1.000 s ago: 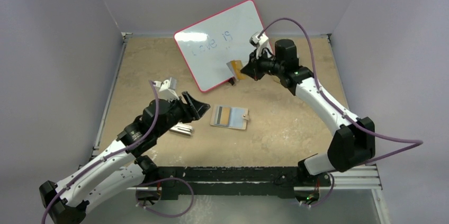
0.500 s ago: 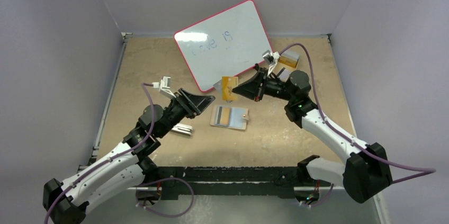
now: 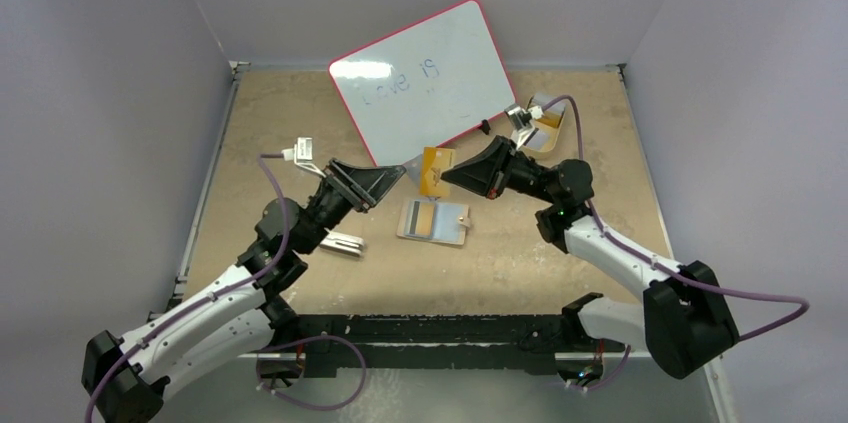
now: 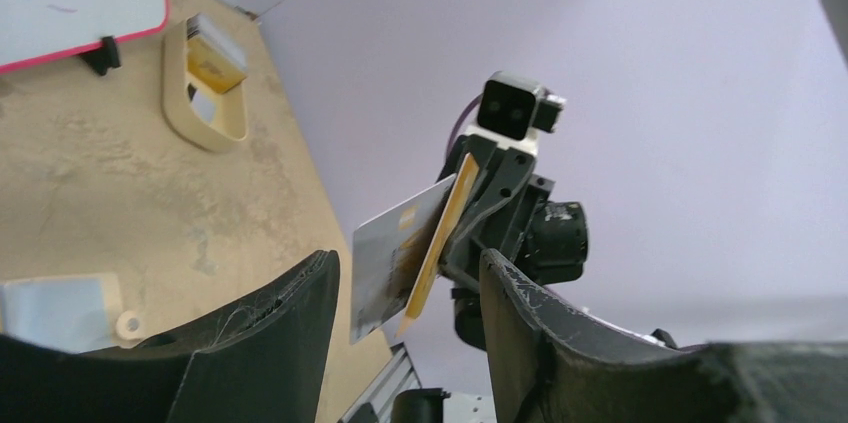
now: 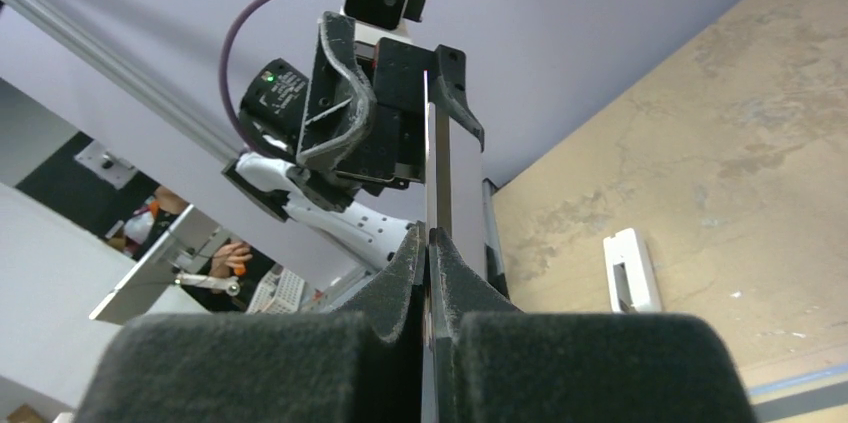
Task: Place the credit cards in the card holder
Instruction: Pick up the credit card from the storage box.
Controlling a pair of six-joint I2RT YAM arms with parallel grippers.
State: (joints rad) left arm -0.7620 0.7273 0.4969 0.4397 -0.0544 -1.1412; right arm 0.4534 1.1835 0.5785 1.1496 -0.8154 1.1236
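Right gripper [image 3: 447, 172] pinches the cards [image 3: 432, 165] edge-out near the wallet [image 3: 435, 221]; left gripper [image 3: 395, 176] part open just short of them, presumably for handover.

Handwriting on the whiteboard only.
Whiteboard [image 3: 425, 78], propped up just beyond the left gripper [image 3: 396, 175] tips: faint marker writing reads "Love is"; first word pale, "is" clearer.

Whiteboard [image 3: 425, 83], upper ctr: white, red-pink rim, faint blue writing. Table [image 3: 560, 253]: mottled tan. Raised cards [image 3: 433, 167], mid-frame: one orange-tan, one silver-grey. Below them, card holder [image 3: 434, 221]: beige, grey & orange stripes inside. Tray [image 4: 208, 133]: cream rim, yellow inside. Cables [image 5: 250, 13]: purple. Walls [image 3: 120, 93]: lilac.
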